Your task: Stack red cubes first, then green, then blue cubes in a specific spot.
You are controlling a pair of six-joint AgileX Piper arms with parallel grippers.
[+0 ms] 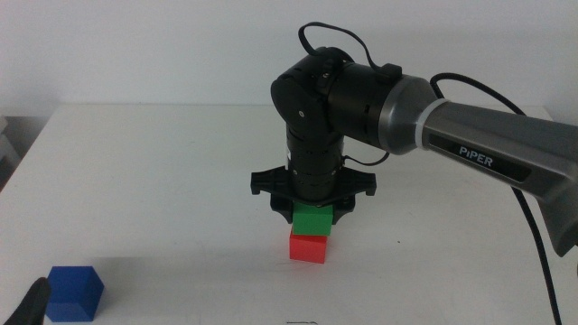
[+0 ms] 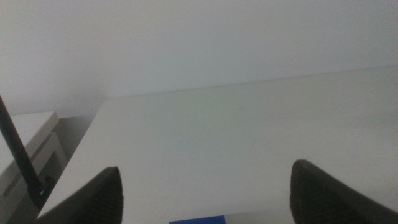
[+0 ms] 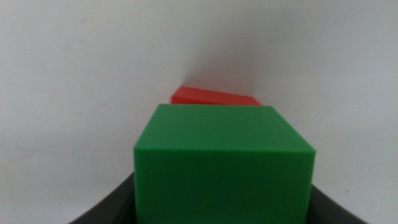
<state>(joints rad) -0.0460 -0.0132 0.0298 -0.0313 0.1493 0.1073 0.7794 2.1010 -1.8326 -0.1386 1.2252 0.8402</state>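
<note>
Above red cube (image 1: 309,247), green cube (image 1: 313,219) held not quite square, right gripper (image 1: 312,206) clamped.

A small matte bright-red cube (image 1: 309,246) sits beneath a small matte green cube (image 1: 312,219). A solid dark-blue cube (image 1: 74,293) rests on the plain white table (image 1: 163,181). The right pincer (image 1: 312,209) is dark.

The plain white matte counter (image 1: 163,181) fills most of the middle view, its far edge meeting a bare pale wall (image 1: 135,45) behind it. Off the counter's left edge stands a low white piece of furniture (image 1: 7,144), only partly in frame. In the left wrist view the same white unit (image 2: 28,140) sits just beside the counter's corner, and a thin dark cable (image 2: 18,152) crosses in front of it.
</note>
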